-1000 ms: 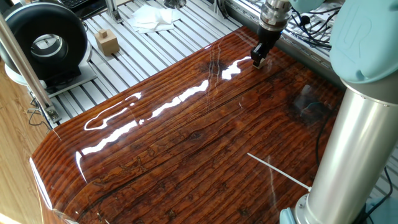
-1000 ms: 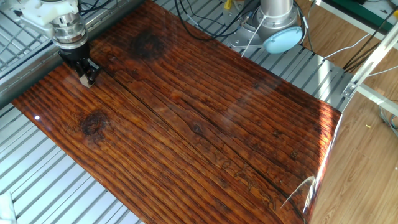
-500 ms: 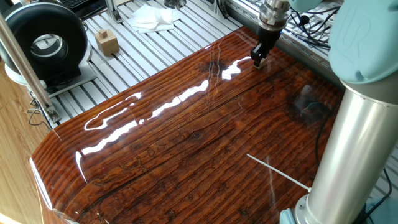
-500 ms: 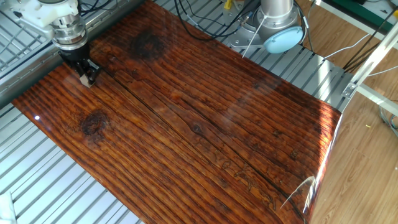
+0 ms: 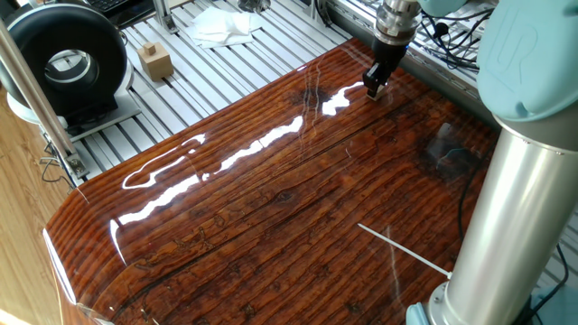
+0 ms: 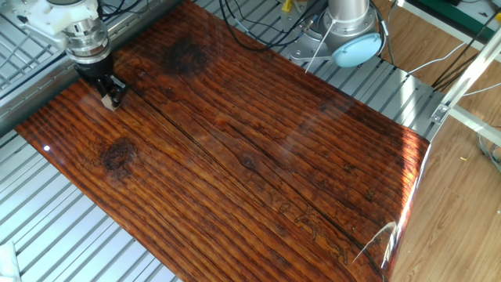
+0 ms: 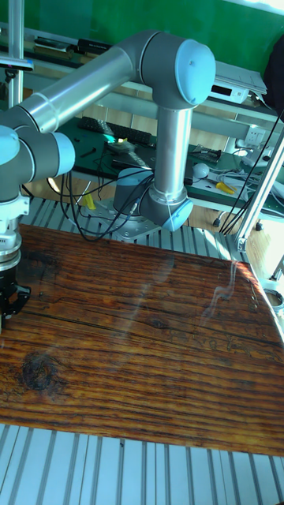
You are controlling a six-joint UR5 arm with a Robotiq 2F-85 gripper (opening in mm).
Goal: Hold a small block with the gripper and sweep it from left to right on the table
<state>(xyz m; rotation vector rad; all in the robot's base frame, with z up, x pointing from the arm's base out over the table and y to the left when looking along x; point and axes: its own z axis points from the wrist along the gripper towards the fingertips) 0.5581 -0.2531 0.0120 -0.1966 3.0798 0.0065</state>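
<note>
In one fixed view the gripper (image 5: 374, 88) sits low at the far edge of the table (image 5: 271, 208), fingers pinched on the small block (image 5: 377, 92), which pretty much touches the wood. A larger tan wooden block (image 5: 155, 60) sits off on the aluminium frame (image 5: 230, 63).

The other fixed view shows the same gripper (image 6: 109, 99) near the board's corner, the block (image 6: 112, 105) peeking out pale between the tips.

In the tall fixed view the gripper (image 7: 9, 304) is cut by the left edge; the block can't be seen.
</note>
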